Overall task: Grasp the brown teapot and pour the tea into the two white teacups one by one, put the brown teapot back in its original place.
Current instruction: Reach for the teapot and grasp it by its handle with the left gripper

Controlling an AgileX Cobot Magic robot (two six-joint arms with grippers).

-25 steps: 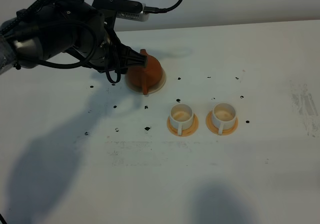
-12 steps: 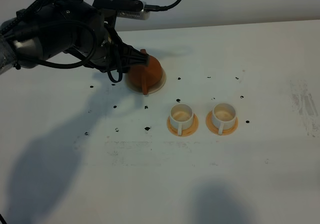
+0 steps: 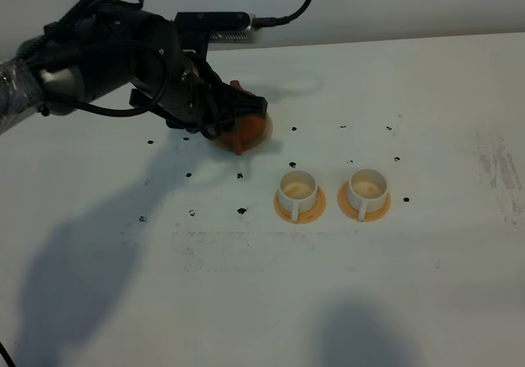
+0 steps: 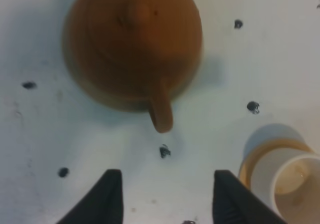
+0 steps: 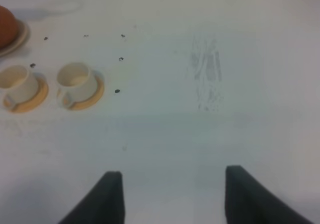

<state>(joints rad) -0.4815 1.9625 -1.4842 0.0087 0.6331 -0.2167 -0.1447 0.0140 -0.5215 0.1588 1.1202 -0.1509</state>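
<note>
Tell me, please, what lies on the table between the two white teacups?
Nothing: a bare strip of white table separates the left teacup and the right teacup; the exterior high view shows it.

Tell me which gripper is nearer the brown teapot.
Left. The left gripper hovers right over the brown teapot, jaws apart; the right gripper sits far off, beyond the white teacups.

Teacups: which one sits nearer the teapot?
The left teacup in the high view: it stands closest to the teapot; the right teacup lies beyond it, farther away.
</note>
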